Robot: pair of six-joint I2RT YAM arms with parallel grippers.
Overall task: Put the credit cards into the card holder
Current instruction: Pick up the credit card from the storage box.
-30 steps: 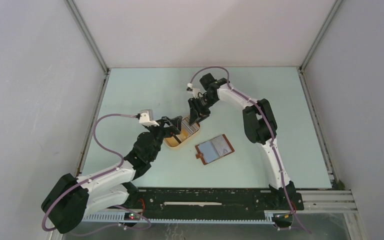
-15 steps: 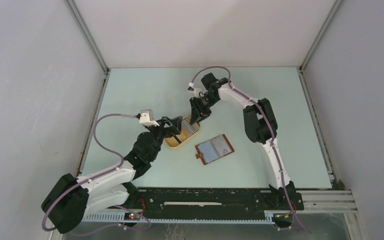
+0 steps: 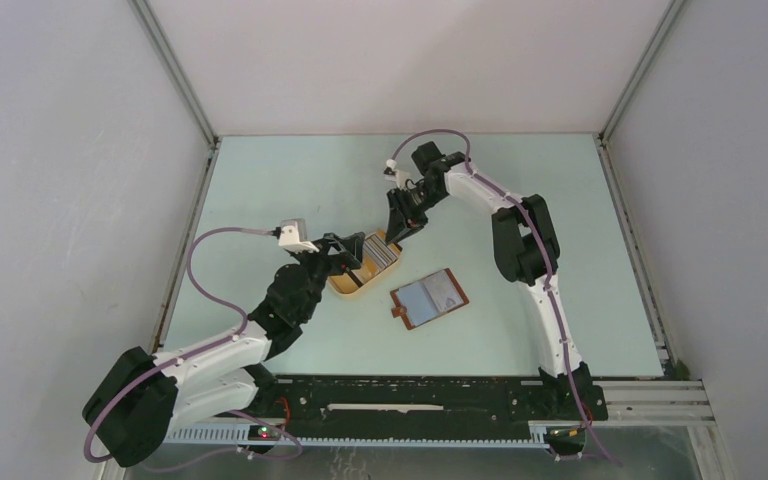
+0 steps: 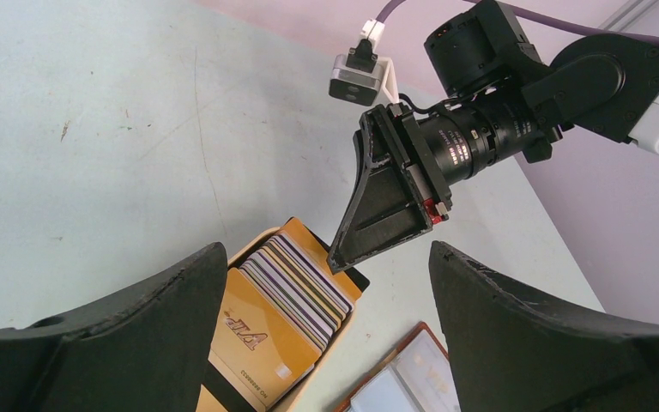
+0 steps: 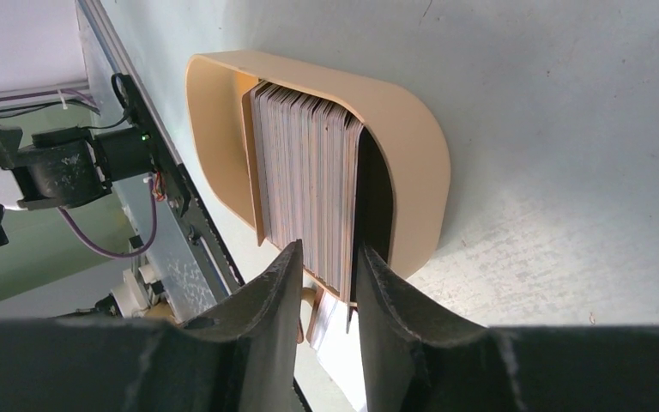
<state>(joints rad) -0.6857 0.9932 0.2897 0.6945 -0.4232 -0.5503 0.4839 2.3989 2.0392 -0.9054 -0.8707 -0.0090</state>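
Credit cards [image 5: 305, 172] upright (tan tray [image 5: 412, 146])

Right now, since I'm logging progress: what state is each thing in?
tan oval tray: upright, holding the cards.
credit cards: packed on edge in the tray.
card holder: lying open, pockets up.
left tool: wide open, beside the tray.
right tool: narrow gap, astride the end cards; grip unclear.

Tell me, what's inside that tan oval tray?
A packed row of credit cards standing on edge, an orange one at one end. The floor of the tray beneath them is covered.
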